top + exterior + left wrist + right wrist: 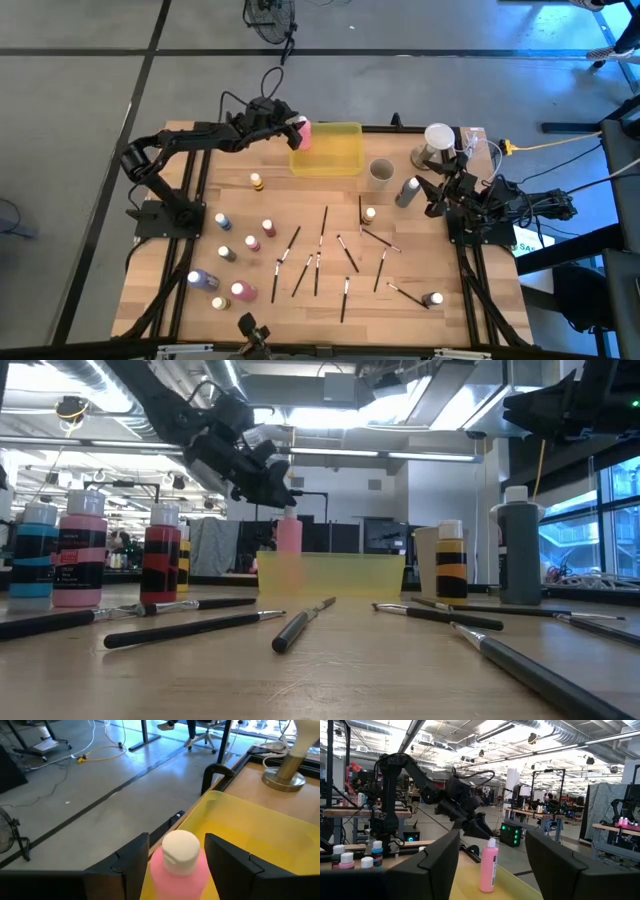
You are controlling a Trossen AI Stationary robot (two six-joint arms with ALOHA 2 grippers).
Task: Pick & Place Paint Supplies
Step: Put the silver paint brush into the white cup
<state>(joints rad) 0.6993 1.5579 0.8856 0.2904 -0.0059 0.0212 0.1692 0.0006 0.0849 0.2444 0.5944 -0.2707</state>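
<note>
Both arms are black, jointed and angular, with black cables trailing along them. Each gripper's fingers (pixel 227 862) are flat, matte black, wedge-shaped plates with bevelled edges.

My left arm reaches across toward twelve o'clock on the table, elbow bent at nine o'clock, my left gripper (pixel 297 131) tilted downward with jaws parted. My right arm sits folded at three o'clock, my right gripper (pixel 436 192) level, fingers spread apart.
</note>
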